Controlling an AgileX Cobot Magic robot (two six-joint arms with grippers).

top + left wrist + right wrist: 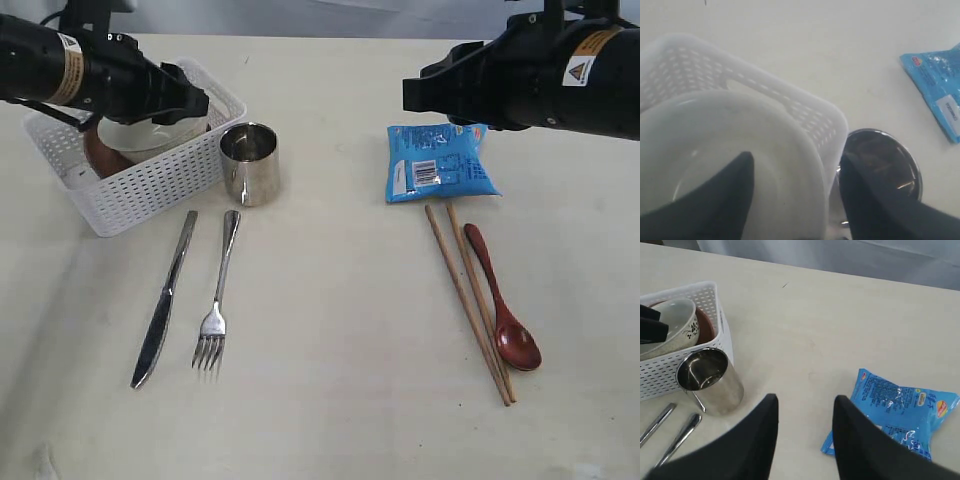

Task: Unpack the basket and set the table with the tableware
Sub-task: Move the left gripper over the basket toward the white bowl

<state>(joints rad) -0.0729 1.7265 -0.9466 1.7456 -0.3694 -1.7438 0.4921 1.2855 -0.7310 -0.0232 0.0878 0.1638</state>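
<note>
The white basket (150, 190) stands at the table's (330, 330) back left. It holds the cream bowl (150, 135), tilted, with a brown dish beneath it. My left gripper (185, 105) hangs over the basket's right end. In the left wrist view it (797, 157) is open and straddles the rim of the bowl (715, 140), one finger inside and one outside above the steel cup (885, 150). Knife (165, 300), fork (218, 300), chopsticks (468, 300) and spoon (500, 310) lie on the table. My right gripper (806, 399) hovers open, holding nothing.
The steel cup (249, 160) stands upright against the basket's right corner. A blue snack packet (438, 162) lies flat at the back right, just under my right arm and above the chopsticks.
</note>
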